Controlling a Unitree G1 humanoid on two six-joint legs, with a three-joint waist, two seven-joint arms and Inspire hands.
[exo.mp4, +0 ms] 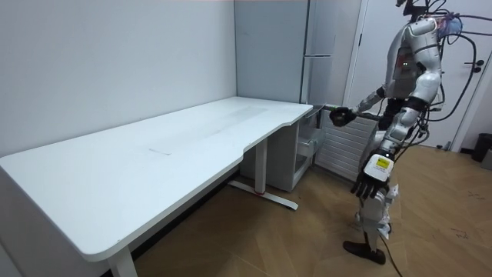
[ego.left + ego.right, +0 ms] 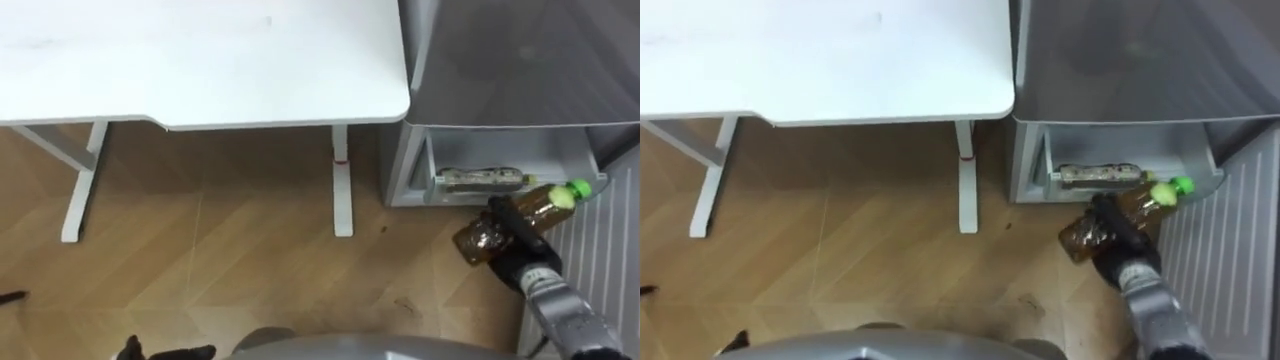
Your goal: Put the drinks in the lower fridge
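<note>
**Brown bottle held at the open lower fridge, one bottle already inside**

Left eye view: The right hand comes in from the lower right. Its fingers are wrapped round the body of a brown bottle with a green cap. The bottle lies nearly level, cap aimed up and to the right, in the air just in front of the lower compartment of the grey fridge. That compartment stands open. A second bottle lies on its side inside it, along the front. A white ribbed door swings out at the right edge. To the left of the fridge a white table stands on the wooden floor.

Room view: This view adds the robot's stance. It stands upright on the floor, facing the tall fridge at the far end of the table, with the right arm stretched forward toward the open lower part. The left hand hangs by the thigh with its fingers loose and nothing in them. The upper fridge door is closed. What lies inside the compartment is too small to make out from here.

Right eye view: The green cap sits just beside the right end of the second bottle. Whether the two bottles touch cannot be told.
</note>
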